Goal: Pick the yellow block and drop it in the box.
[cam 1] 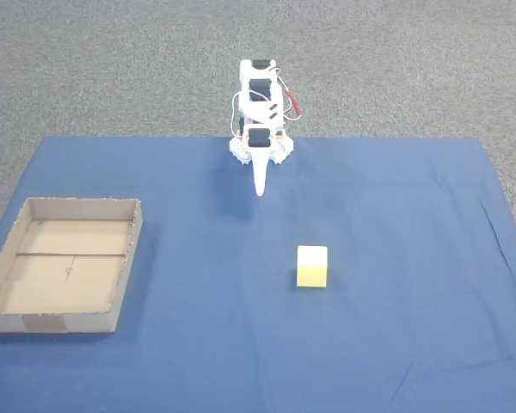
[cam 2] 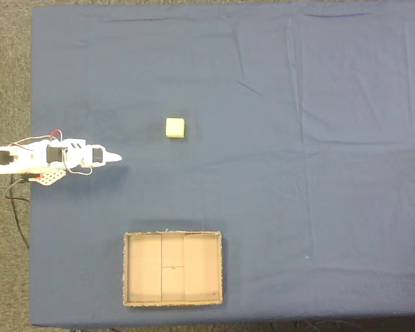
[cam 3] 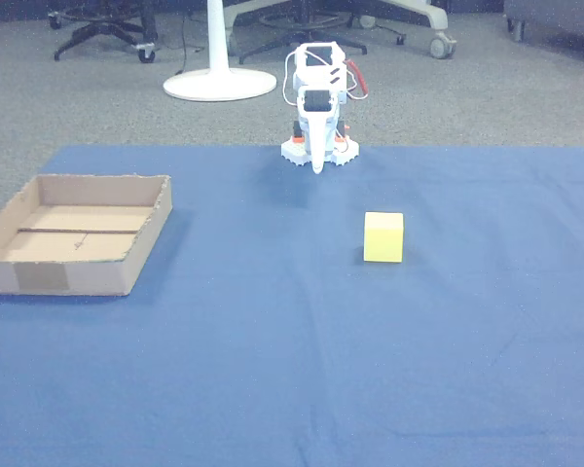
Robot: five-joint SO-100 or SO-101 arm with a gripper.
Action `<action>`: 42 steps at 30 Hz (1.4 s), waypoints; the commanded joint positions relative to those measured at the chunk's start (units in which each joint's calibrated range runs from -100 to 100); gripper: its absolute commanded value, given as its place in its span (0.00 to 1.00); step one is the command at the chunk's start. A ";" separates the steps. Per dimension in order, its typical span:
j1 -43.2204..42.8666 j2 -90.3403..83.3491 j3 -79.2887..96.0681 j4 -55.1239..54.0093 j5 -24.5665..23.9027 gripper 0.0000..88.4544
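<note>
1. The gripper (cam 1: 260,191) points down toward the blue cloth (cam 1: 396,344) at the far edge of the table. Its fingers are pressed together into one white point. It holds nothing and touches no object.
2. In a fixed view from above, the gripper (cam 2: 115,158) is at the left edge, folded close to the arm base (cam 2: 28,160).
3. The yellow block (cam 1: 312,266) rests on the cloth, apart from the gripper and to its right in that view.
4. The box (cam 1: 123,284) sits open near the left cloth edge, well apart from the block. Tape marks its near wall.
5. No writing or label can be read on any item.
6. Bare cloth lies between gripper, block (cam 2: 175,128) and box (cam 2: 225,270).
7. In the other view, office chair bases (cam 3: 102,29) stand on the carpet behind the arm.
</note>
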 commanded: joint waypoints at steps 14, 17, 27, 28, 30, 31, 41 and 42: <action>0.35 9.77 -14.50 2.09 0.39 0.19; -0.98 35.01 -46.45 14.74 2.78 0.40; -9.56 100.10 -101.65 19.86 -2.20 0.46; -10.11 104.49 -105.54 19.86 -2.54 0.46; -10.81 110.57 -110.52 19.70 -2.78 0.46; -11.29 113.27 -112.87 19.70 -2.74 0.46; -14.82 129.56 -124.18 20.19 -3.86 0.46; -14.59 129.99 -124.27 20.19 -4.00 0.45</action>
